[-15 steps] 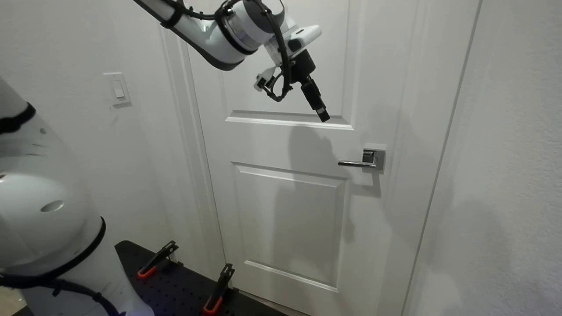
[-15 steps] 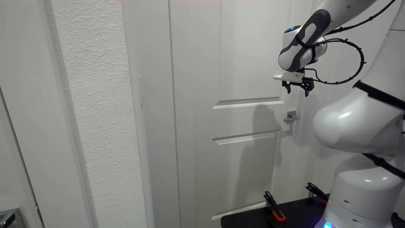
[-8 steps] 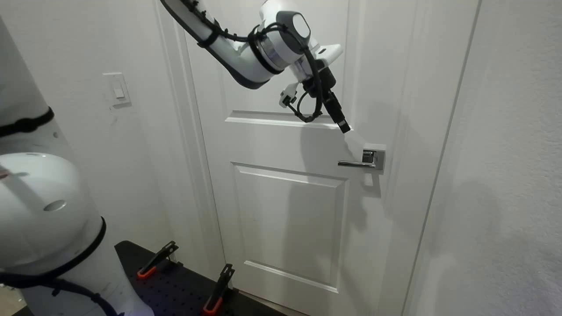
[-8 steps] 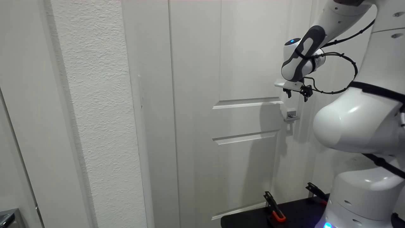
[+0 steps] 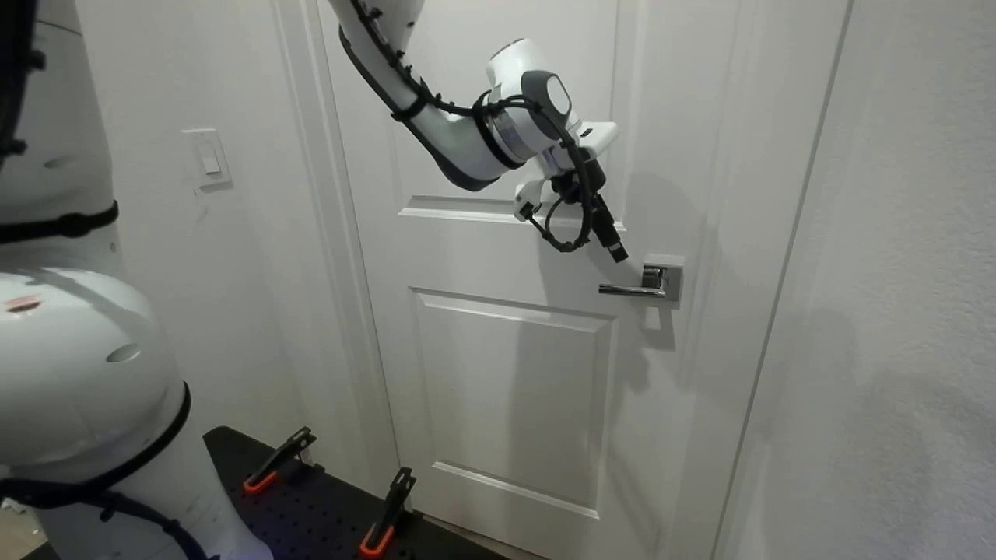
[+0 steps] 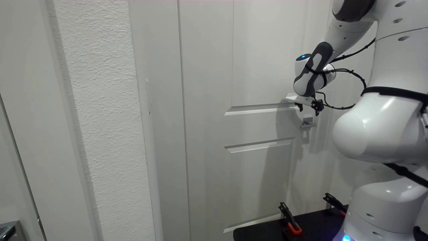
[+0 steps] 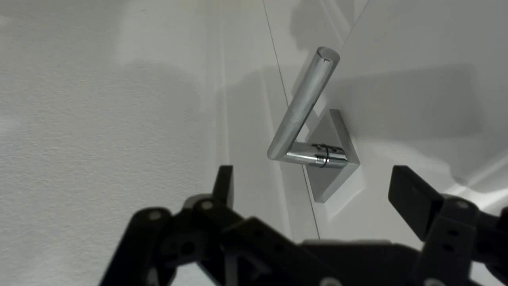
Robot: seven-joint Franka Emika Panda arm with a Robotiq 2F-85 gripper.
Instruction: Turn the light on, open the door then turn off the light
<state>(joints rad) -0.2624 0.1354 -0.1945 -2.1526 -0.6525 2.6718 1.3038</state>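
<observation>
The white panelled door [image 5: 498,389] stands shut in its frame and shows in both exterior views. Its silver lever handle [image 5: 632,290] lies level. My gripper [image 5: 618,253] points downward just above the lever, apart from it. In the wrist view the open gripper [image 7: 313,174] has widely spread fingers, and the handle [image 7: 303,105] appears beyond the gap, untouched. Nothing is held. A white switch plate [image 5: 208,158] is on the wall left of the door in an exterior view. The light itself is out of view; the room is lit.
Two black-and-orange clamps [image 5: 389,513] grip the black perforated base board [image 5: 311,513] under the arm, close to the door. A textured wall [image 5: 895,272] rises beside the handle side. A cable loop [image 6: 347,71] hangs from the wrist.
The arm has come down, and in an exterior view the gripper has moved right and lower toward the lever. The door, handle and switch look the same; the jaws stay open.
</observation>
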